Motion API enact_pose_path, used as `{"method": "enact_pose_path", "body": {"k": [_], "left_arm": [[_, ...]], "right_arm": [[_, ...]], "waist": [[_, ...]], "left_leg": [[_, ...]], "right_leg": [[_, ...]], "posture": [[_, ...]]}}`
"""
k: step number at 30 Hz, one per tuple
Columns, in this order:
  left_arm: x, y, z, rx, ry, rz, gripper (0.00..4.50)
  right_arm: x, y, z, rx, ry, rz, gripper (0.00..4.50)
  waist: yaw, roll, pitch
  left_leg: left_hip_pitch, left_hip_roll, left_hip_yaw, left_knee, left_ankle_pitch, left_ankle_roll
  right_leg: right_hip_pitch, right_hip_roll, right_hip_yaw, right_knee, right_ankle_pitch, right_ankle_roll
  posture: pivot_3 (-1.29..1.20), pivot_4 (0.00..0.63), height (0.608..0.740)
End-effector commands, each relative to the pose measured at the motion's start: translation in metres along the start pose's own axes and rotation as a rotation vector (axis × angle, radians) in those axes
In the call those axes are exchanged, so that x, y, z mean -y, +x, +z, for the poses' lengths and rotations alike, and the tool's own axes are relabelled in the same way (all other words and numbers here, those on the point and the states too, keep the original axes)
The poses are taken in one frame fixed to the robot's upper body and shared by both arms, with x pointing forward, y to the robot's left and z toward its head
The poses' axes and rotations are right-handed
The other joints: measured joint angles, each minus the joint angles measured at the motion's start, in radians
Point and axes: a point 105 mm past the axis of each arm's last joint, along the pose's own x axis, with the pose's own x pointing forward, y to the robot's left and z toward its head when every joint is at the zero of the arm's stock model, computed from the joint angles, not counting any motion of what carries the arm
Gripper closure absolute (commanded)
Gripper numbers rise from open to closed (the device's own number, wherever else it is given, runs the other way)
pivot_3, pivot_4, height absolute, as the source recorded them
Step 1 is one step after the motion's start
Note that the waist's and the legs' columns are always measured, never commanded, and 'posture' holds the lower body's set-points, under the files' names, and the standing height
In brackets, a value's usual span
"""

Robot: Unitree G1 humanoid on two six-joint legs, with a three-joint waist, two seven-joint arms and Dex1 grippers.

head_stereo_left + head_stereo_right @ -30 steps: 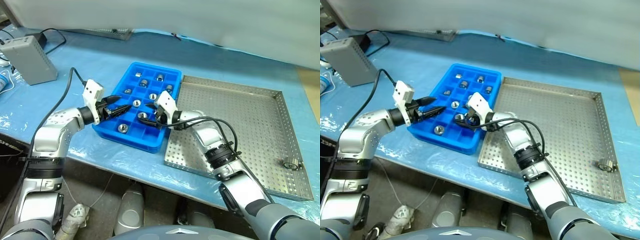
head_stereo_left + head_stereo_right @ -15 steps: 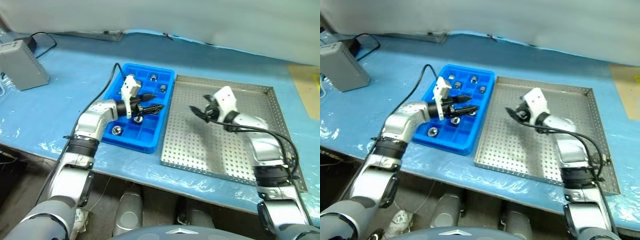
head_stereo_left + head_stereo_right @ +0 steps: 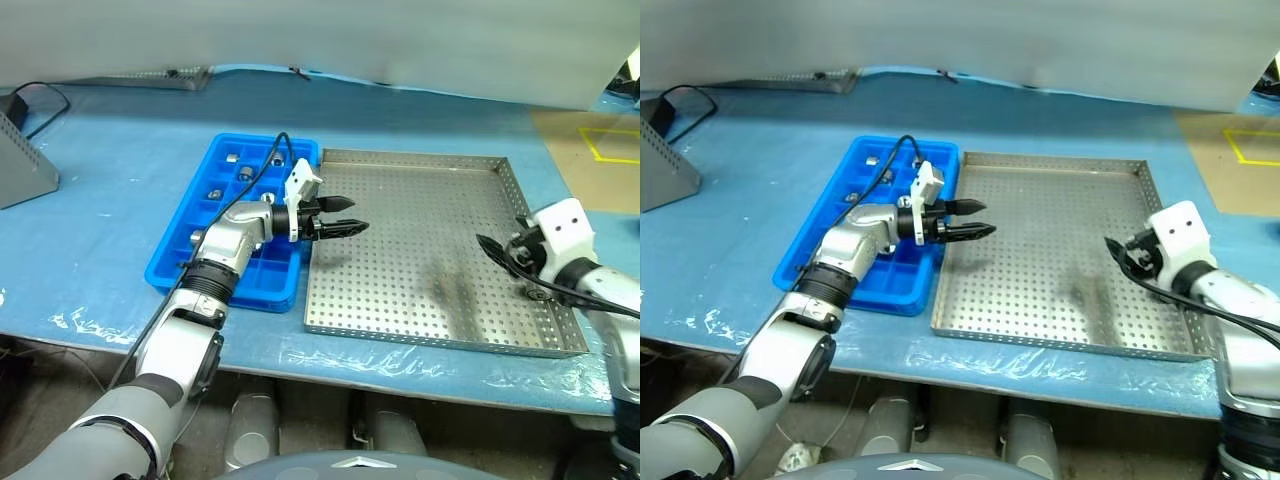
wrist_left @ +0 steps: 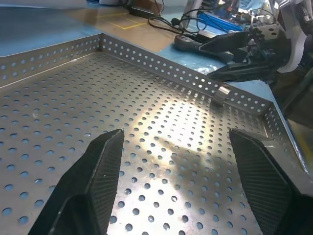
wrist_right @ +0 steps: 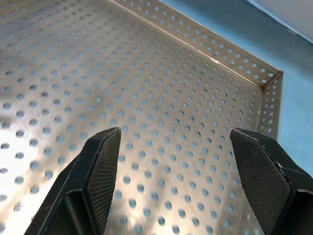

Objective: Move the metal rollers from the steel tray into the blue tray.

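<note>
The steel tray (image 3: 420, 190) lies right of the blue tray (image 3: 175, 262), their long sides nearly touching. Several metal rollers (image 3: 246, 172) sit in the blue tray's compartments. One more roller (image 4: 223, 94) rests against the steel tray's right rim, close to my right gripper's fingers (image 4: 230, 43). My left gripper (image 3: 345, 215) is open and empty, pointing right over the steel tray's left edge. My right gripper (image 3: 492, 250) is open and empty too, hovering over the tray's right side by that rim.
A grey box (image 3: 20, 170) with a black cable (image 3: 40, 95) stands at the far left. Another perforated metal piece (image 3: 150, 75) lies at the back. Right of the table is a tan surface with yellow tape (image 3: 605, 150).
The camera has swung right. My right gripper left the blue tray and crossed the steel tray to its right rim. My left gripper moved right from the blue tray to the steel tray's left edge.
</note>
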Motion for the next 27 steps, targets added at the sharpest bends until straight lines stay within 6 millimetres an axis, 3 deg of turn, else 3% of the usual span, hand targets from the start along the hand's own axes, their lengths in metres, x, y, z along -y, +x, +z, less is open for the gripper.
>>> {"method": "enact_pose_path", "body": {"k": [1,7,12,18,27], "left_arm": [[0.003,0.001,0.004,0.011,0.030,-0.016,0.88],[0.000,-0.001,0.005,0.019,0.027,0.001,0.88],[0.002,-0.001,0.003,0.024,0.027,0.006,0.88],[0.002,-0.008,0.002,0.027,0.026,0.029,0.88],[0.003,-0.016,0.000,0.020,0.018,0.059,0.88]], "right_arm": [[0.014,-0.018,0.011,-0.002,-0.101,0.030,0.83],[0.034,-0.038,-0.003,-0.195,-0.305,0.233,0.83],[0.050,-0.021,-0.022,-0.257,-0.348,0.265,0.83],[0.046,-0.001,-0.050,-0.306,-0.306,0.329,0.83],[0.059,-0.012,-0.072,-0.409,-0.280,0.368,0.83]], "waist": [[-0.001,0.000,0.000],[-0.001,0.000,0.000],[-0.003,0.000,0.000],[0.001,0.001,0.000],[0.004,0.002,-0.001]], "left_leg": [[0.002,0.000,0.000,0.001,0.000,0.000],[0.004,0.000,0.000,0.004,-0.002,0.002],[0.005,0.000,0.000,0.006,-0.003,0.005],[0.000,0.000,0.000,0.007,-0.003,0.010],[-0.006,0.000,0.001,0.015,-0.006,0.016]], "right_leg": [[0.002,0.000,0.000,-0.001,-0.001,0.003],[0.008,-0.001,0.000,-0.003,-0.003,0.008],[0.009,-0.001,-0.001,-0.003,-0.002,0.008],[0.006,-0.001,-0.003,-0.004,0.001,0.002],[0.005,-0.004,-0.003,-0.002,0.002,0.001]], "posture": [[-0.11,0.150,0.740],[-0.09,0.150,0.740],[-0.05,0.150,0.740],[0.00,0.150,0.740],[0.02,0.150,0.740]]}}
